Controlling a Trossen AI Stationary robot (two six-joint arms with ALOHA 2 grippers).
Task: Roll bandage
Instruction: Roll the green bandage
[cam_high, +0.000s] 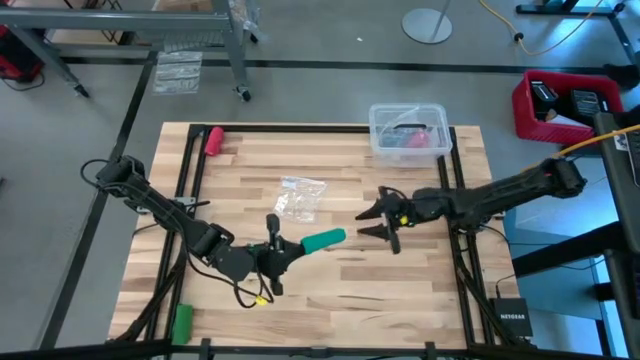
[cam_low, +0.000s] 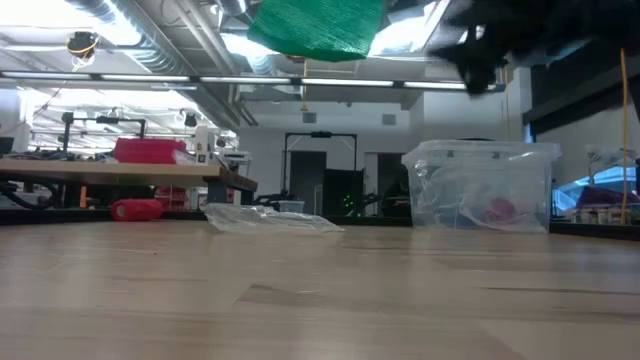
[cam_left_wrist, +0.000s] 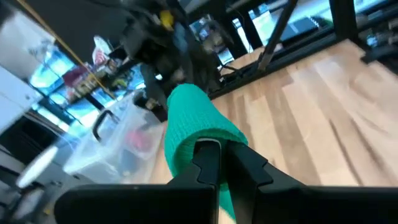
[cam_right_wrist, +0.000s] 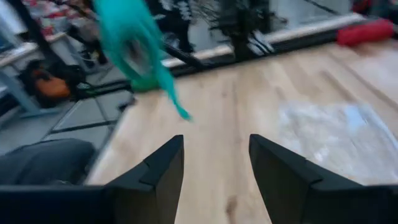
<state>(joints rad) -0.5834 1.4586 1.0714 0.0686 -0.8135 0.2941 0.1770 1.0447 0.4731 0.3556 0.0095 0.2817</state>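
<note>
Bandage (cam_high: 324, 240) roll in left fingers (cam_left_wrist: 214, 163), long axis toward right gripper (cam_high: 381, 222).

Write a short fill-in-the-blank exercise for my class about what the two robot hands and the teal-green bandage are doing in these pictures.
1. The teal-green rolled cloth bandage is gripped by the ____ hand.
2. The right hand stands beside it with fingers ____.
3. The bandage is held ____ the wooden table, not resting on it.
4. The clear plastic lidded box sits near the table's ____ side.

Missing words: left; open; above; right
</note>
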